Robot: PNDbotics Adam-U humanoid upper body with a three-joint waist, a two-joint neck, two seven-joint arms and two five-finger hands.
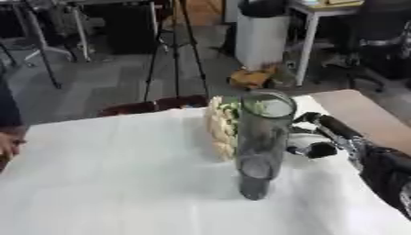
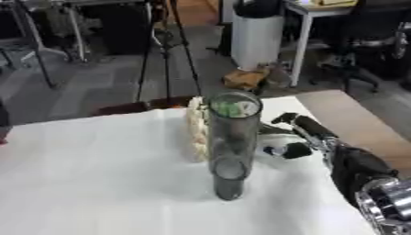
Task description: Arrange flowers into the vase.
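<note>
An office or lab: desks, office chair, tripod on carpet

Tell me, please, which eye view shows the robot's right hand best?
The right eye view: the right hand sits well inside the picture beside the tall grey vase, with the wrist and forearm visible behind it. The left eye view shows the same hand, fingers extended, but nearer the picture's right edge, with the forearm cut off.

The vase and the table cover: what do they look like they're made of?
Vase: probably smoked grey glass or clear plastic, glossy; the flowers show through its wall. Table cover: white, matte, with faint creases, so likely cloth or paper.
</note>
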